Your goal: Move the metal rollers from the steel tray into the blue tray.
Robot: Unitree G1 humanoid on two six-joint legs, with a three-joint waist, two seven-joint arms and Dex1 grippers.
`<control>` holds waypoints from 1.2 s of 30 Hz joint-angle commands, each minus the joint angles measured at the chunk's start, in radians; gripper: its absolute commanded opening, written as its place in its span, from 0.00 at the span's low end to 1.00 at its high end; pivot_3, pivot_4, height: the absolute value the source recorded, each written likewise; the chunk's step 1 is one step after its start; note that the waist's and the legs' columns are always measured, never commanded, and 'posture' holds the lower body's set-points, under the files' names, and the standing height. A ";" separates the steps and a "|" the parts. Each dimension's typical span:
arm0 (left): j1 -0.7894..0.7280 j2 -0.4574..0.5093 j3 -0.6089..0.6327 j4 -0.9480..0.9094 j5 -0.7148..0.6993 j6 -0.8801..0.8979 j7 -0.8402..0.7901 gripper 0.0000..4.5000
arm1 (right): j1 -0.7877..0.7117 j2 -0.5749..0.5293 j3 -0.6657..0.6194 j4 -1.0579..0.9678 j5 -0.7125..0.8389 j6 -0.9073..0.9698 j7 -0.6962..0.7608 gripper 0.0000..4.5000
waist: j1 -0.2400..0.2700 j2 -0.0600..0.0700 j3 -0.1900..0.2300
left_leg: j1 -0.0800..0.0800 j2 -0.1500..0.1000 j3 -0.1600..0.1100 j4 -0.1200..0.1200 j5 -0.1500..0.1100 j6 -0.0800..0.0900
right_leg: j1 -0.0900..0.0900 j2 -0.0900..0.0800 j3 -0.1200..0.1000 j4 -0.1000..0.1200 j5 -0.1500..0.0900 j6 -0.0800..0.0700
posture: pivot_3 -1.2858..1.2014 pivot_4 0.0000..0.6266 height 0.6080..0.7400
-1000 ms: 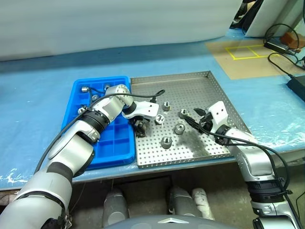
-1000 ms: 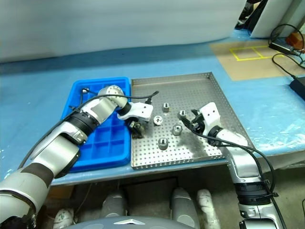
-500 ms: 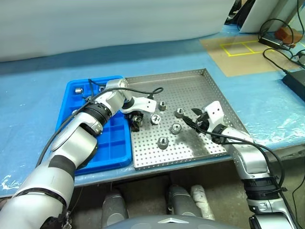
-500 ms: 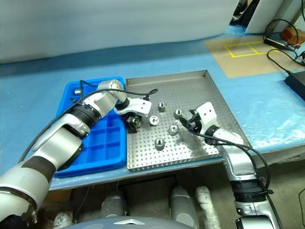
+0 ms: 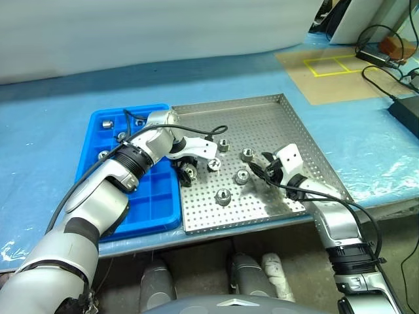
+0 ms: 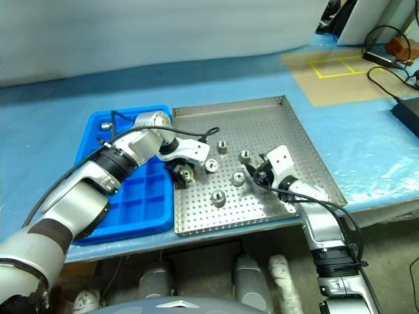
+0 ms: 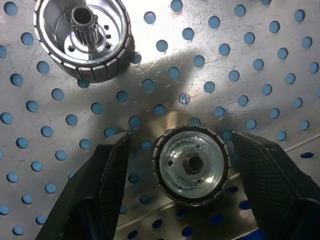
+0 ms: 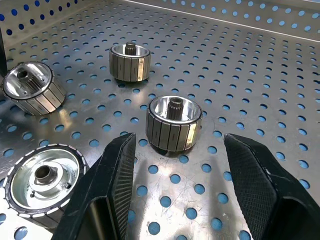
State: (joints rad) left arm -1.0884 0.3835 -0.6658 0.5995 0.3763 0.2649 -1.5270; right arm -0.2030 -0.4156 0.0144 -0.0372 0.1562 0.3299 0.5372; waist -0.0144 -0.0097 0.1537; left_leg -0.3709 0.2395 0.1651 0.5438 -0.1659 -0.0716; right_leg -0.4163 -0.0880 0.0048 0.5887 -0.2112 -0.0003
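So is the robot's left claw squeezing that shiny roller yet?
Not yet. The left gripper is open: its two black fingers stand on either side of the metal roller with gaps showing.

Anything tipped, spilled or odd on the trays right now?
Nothing stands out. The metal rollers sit loose on the steel tray, a few already in the blue tray. Left gripper open around one, right gripper open facing another.

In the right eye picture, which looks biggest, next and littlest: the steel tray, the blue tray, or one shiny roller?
1. The steel tray, largest.
2. The blue tray, narrower, partly behind the left arm.
3. The roller lying alone near the steel tray's front edge, by far the smallest.
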 commanded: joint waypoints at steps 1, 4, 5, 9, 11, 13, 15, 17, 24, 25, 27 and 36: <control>0.026 0.039 -0.019 0.013 0.036 -0.021 0.004 0.68 | -0.011 0.003 -0.004 -0.017 -0.002 -0.024 -0.002 0.66 | -0.001 0.000 0.000 | 0.001 0.000 0.000 0.000 0.000 0.000 | 0.000 0.000 0.000 0.000 0.000 0.000 | 0.41 0.24 1.00; 0.040 0.041 -0.018 0.005 0.040 -0.029 0.019 0.49 | -0.016 0.003 -0.004 -0.018 0.000 -0.021 0.000 0.66 | -0.001 0.000 0.000 | 0.002 0.000 0.000 0.000 0.000 -0.001 | 0.001 0.000 0.000 0.000 0.000 -0.001 | 0.41 0.24 1.00; 0.041 0.041 -0.020 0.006 0.046 -0.034 0.029 0.43 | -0.016 0.002 -0.005 -0.018 0.000 -0.021 0.001 0.66 | 0.000 0.000 0.000 | 0.002 0.000 0.000 0.000 0.000 0.000 | 0.001 0.000 0.000 0.000 0.000 -0.001 | 0.41 0.24 1.00; 0.045 0.047 -0.015 -0.003 0.036 -0.041 0.016 0.41 | -0.015 -0.001 -0.007 -0.025 0.003 -0.017 0.005 0.66 | 0.000 0.000 0.000 | 0.003 0.000 0.001 0.000 0.000 0.000 | 0.003 0.000 0.000 0.000 0.000 -0.001 | 0.41 0.24 1.00; 0.050 0.049 -0.006 -0.009 0.032 -0.038 0.021 0.39 | -0.015 -0.002 -0.008 -0.026 0.004 -0.016 0.007 0.66 | 0.000 0.000 0.000 | 0.003 0.000 0.001 0.000 0.000 0.000 | 0.003 0.000 0.000 0.000 0.000 -0.001 | 0.41 0.24 1.00; 0.054 0.048 0.005 -0.005 0.030 -0.041 0.044 0.39 | -0.015 0.000 -0.004 -0.030 0.005 -0.013 0.010 0.66 | 0.000 0.000 0.000 | 0.003 0.000 0.001 0.000 0.000 0.000 | 0.003 0.000 0.000 0.000 0.001 -0.001 | 0.41 0.24 1.00; 0.056 0.052 0.024 -0.009 0.020 -0.058 0.065 0.39 | -0.013 0.002 -0.003 -0.045 0.018 -0.004 0.020 0.66 | 0.000 0.000 0.000 | 0.003 0.000 0.001 0.000 0.000 0.000 | 0.003 0.000 0.000 0.000 0.001 -0.001 | 0.41 0.24 1.00; 0.059 0.058 0.062 -0.026 -0.005 -0.079 0.096 0.39 | -0.008 0.005 -0.011 -0.079 0.056 0.016 0.046 0.66 | 0.000 0.000 0.000 | 0.003 0.000 0.001 0.000 0.000 0.000 | 0.003 0.000 0.000 0.000 0.001 -0.001 | 0.41 0.24 1.00; 0.102 0.108 0.300 -0.242 -0.282 -0.054 0.049 0.39 | -0.028 -0.038 -0.080 -0.193 0.238 0.110 0.167 0.66 | 0.012 0.001 0.002 | -0.002 0.001 0.001 0.000 0.000 0.001 | -0.001 0.000 0.000 0.000 0.001 -0.001 | 0.42 0.24 1.00; 0.125 0.137 0.334 -0.289 -0.317 -0.031 0.039 0.39 | -0.050 -0.053 -0.079 -0.200 0.251 0.123 0.185 0.66 | 0.013 0.001 0.002 | -0.002 0.000 0.001 0.001 -0.001 0.001 | -0.001 0.000 0.000 0.000 0.001 -0.001 | 0.43 0.24 1.00; 0.182 0.203 0.404 -0.400 -0.397 0.004 0.011 0.39 | -0.094 -0.078 -0.067 -0.208 0.269 0.140 0.218 0.66 | 0.013 0.001 0.002 | -0.003 0.000 0.001 0.001 -0.001 0.002 | -0.001 -0.001 0.000 0.000 0.001 -0.001 | 0.44 0.24 1.00; 0.475 0.445 0.709 -0.668 -0.625 0.134 0.074 0.39 | -0.252 -0.065 0.083 -0.148 0.290 0.150 0.385 0.66 | 0.034 0.002 0.002 | -0.002 0.002 0.002 -0.003 -0.001 -0.001 | -0.005 0.000 -0.004 0.001 0.001 -0.001 | 0.50 0.24 1.00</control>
State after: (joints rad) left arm -0.6192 0.8033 -0.0247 -0.0281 -0.2133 0.3860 -1.4852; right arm -0.4374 -0.4846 0.0794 -0.1915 0.4338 0.5027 0.8867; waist 0.0196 -0.0078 0.1560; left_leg -0.3733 0.2412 0.1673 0.5409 -0.1667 -0.0724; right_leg -0.4210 -0.0881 0.0010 0.5897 -0.2106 -0.0017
